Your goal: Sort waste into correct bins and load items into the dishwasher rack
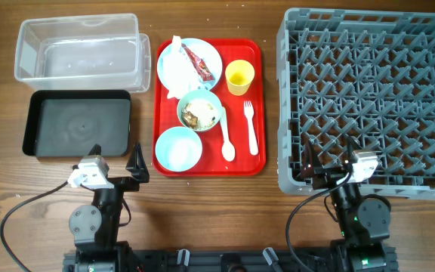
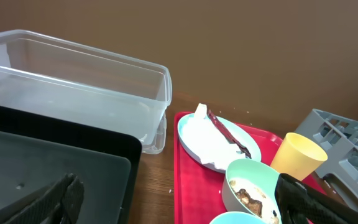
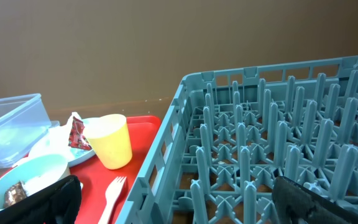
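Observation:
A red serving tray (image 1: 257, 53) holds a pale blue plate (image 1: 211, 53) with the crumpled napkin (image 1: 174, 66) and red wrapper (image 1: 198, 64), a yellow cup (image 1: 239, 76), a bowl of rice and brown scraps (image 1: 200, 111), an empty bowl (image 1: 178, 148), a spoon (image 1: 226, 136) and a fork (image 1: 251, 128). The clear tub (image 1: 78, 49) and black tray (image 1: 78, 121) lie to its left, the grey rack (image 1: 372, 98) to its right. My left gripper (image 1: 137, 163) is open and empty near the red tray's front left corner. My right gripper (image 1: 329, 162) is open and empty over the rack's front edge.
In the left wrist view the black tray (image 2: 42, 162) lies under the left finger and the rice bowl (image 2: 250, 183) sits beside the right finger. In the right wrist view the rack wall (image 3: 166, 143) runs between the fingers, with the fork (image 3: 110, 193) and the cup (image 3: 110, 140) to its left.

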Robot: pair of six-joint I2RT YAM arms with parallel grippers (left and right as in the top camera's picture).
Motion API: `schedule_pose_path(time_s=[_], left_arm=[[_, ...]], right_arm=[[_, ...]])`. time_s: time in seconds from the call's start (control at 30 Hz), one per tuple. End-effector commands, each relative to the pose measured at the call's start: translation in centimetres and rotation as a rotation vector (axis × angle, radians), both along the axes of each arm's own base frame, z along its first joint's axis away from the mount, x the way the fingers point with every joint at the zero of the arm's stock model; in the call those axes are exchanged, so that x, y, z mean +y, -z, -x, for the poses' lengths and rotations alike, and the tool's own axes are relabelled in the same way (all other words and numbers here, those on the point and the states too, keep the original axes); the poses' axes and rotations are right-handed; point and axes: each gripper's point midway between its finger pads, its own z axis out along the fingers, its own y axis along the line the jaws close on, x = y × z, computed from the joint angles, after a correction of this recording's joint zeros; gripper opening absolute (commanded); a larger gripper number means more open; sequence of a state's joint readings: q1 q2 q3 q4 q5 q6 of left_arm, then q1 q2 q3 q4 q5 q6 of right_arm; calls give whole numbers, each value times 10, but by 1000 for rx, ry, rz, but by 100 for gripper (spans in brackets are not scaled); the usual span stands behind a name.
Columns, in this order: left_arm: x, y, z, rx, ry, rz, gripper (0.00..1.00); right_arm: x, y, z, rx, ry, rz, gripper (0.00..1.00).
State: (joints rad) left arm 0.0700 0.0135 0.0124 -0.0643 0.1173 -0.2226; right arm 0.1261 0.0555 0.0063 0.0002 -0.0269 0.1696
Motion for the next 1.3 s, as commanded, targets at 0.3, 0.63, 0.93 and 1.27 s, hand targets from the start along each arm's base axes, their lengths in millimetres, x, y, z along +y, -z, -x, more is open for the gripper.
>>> schedule_pose_path(time_s=[0.3,0.63,0.93,1.27], left_arm=[[-1,2,0,1,1,1,100],[-8,1,1,-1,43,4,100],[-15,-22,5,-33,80,4,100],[-15,-67,-10,37,86,40,100]], right_arm=[[2,1,0,2,-17,10,100],[2,1,0,2,-17,10,100],[2,1,0,2,-17,10,100],[2,1,0,2,-17,9,100]])
